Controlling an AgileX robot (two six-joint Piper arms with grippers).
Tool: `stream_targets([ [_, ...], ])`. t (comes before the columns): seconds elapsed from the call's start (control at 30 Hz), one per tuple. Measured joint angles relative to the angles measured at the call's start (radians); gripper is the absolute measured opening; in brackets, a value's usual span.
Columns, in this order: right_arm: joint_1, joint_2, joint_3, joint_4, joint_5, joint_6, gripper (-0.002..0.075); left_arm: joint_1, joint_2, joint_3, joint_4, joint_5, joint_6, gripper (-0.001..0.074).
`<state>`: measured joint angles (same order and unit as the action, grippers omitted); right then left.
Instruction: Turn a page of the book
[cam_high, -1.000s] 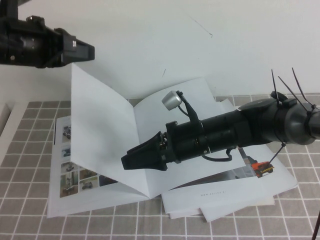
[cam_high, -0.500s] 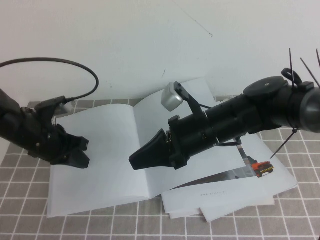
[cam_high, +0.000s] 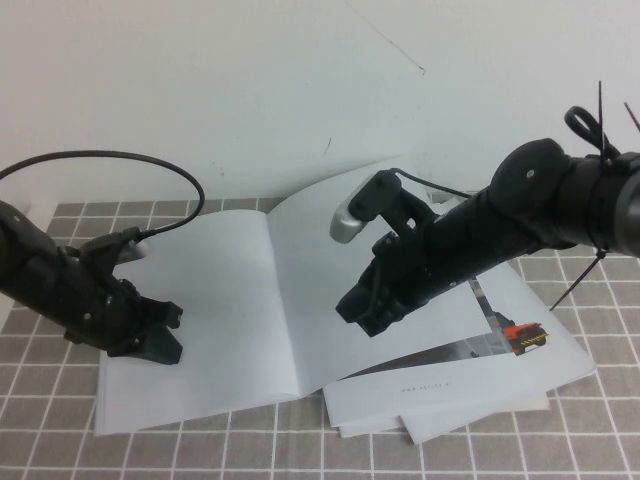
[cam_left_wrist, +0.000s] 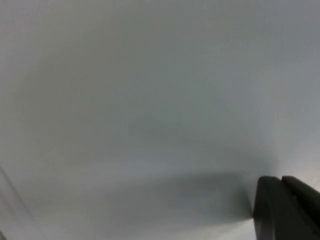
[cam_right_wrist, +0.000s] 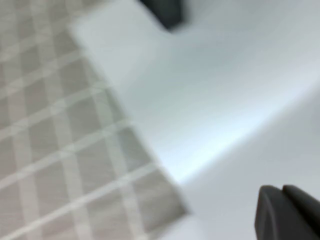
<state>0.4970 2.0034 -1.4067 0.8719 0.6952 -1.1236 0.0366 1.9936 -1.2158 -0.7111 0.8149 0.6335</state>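
Since a second ago the page (cam_high: 205, 300) has gone from standing upright to lying flat on the left half of the book (cam_high: 290, 300), covering the photo grids, and the right arm has swung its tip away from the spine.

In the high view, the left gripper (cam_high: 150, 335) is pressing low on the page's outer left part, touching the paper; its fingers are looking close together with nothing between them. The right gripper (cam_high: 365, 305) is hanging over the book's right-hand leaf, pointed down and towards the near edge, apparently closed and carrying nothing. The book is lying open on the checked cloth (cam_high: 60, 440), with loose sheets (cam_high: 470, 390) under its right corner.

In the left wrist view, blank white paper is filling the frame, and the fingertips (cam_left_wrist: 287, 205) are sitting together at its surface.

In the right wrist view, blurred, the fingertips (cam_right_wrist: 287, 210) are probably shut above the white leaf beside the cloth.

The turn is looking done; only lifting both arms clear is remaining.
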Motion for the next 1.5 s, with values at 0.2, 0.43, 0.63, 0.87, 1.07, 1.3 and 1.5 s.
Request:
stream_targets([
  [0.2, -0.035, 0.108, 0.000, -0.123, -0.130, 0.119, -0.0001, 0.000, 0.000, 0.000, 0.000, 0.000, 0.002, -0.0004],
  [0.43, -0.053, 0.161, -0.013, -0.119, -0.107, 0.169, -0.0001, 0.000, 0.000, 0.000, 0.000, -0.002, 0.004, -0.0004],
  [0.63, -0.055, 0.103, -0.005, -0.138, -0.071, 0.174, -0.0001, 0.000, -0.035, 0.007, -0.061, 0.028, 0.036, -0.0004],
  [0.87, -0.130, -0.224, -0.001, -0.131, -0.037, 0.175, -0.0001, 0.000, -0.341, 0.009, -0.156, 0.065, 0.114, -0.0004],
  [1.07, -0.260, -0.562, -0.001, -0.131, 0.013, 0.175, -0.0001, 0.000, -0.751, 0.009, -0.092, 0.107, 0.128, -0.0004],
  [1.3, -0.340, -0.836, 0.053, -0.167, 0.204, 0.216, -0.0001, 0.000, -1.237, 0.089, 0.036, 0.059, 0.107, -0.0004],
  [1.5, -0.340, -1.095, 0.245, -0.211, 0.138, 0.256, -0.0001, 0.000, -1.756, 0.320, 0.266, -0.079, -0.142, -0.0004],
])
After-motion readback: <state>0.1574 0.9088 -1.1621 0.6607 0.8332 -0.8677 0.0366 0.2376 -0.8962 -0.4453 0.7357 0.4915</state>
